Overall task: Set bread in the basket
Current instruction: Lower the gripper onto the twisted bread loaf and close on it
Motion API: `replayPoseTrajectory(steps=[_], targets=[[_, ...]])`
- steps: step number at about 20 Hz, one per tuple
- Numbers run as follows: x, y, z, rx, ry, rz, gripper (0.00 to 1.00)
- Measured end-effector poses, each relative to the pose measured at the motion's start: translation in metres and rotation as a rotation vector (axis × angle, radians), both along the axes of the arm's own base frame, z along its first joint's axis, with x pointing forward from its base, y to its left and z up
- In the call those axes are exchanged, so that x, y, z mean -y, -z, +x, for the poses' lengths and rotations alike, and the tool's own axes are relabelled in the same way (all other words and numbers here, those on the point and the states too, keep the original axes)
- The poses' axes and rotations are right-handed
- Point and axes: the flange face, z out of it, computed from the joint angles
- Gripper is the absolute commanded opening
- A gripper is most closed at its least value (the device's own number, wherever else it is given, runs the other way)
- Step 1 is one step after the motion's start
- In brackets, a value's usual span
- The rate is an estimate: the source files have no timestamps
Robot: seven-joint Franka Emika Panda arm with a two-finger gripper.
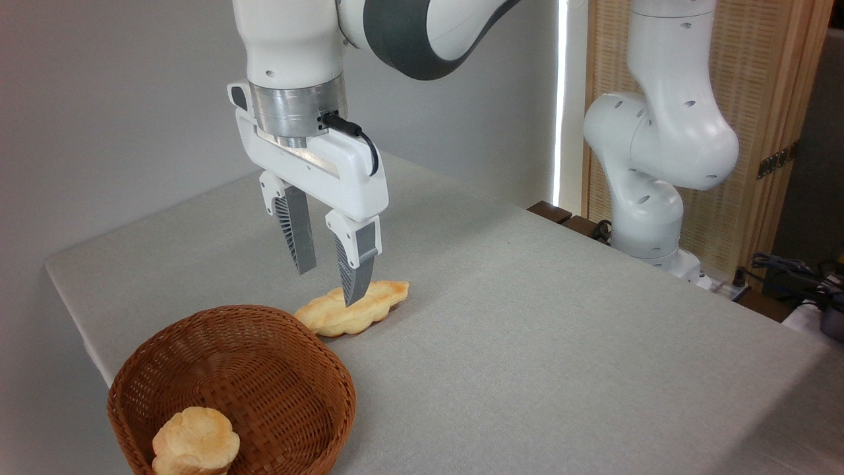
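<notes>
Here, starting at the lower left of the frame, we find the basket [290,356] on the grey bench [560,343], with a short, stubby bread piece [196,441] already resting inside against its near wall. Just beyond the basket's far rim, slightly right of it, the bread [353,309] lies flat on the bench, its long axis running from lower left to upper right, one end close to the rim. We cannot tell whether it touches the wicker. Above it, in the upper middle, our hand [330,284] hangs with its two fingers spread wide and holding nothing, pointing down. The right finger's tip overlaps the loaf's middle in this view, the other sits to its left and further back. We judge that the fingers are still well above the loaf, not yet around it, so closing calls for a descent first.
</notes>
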Motion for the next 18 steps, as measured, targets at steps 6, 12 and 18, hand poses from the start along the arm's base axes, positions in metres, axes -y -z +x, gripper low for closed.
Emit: replayPoseTrajectory(steps=[6, 12, 18], targets=[[0.037, 0.025, -0.010, -0.054, 0.068, 0.007, 1.00], [0.071, 0.065, -0.027, -0.119, 0.164, 0.019, 1.00], [0.080, 0.106, -0.034, -0.110, 0.200, 0.023, 1.00]])
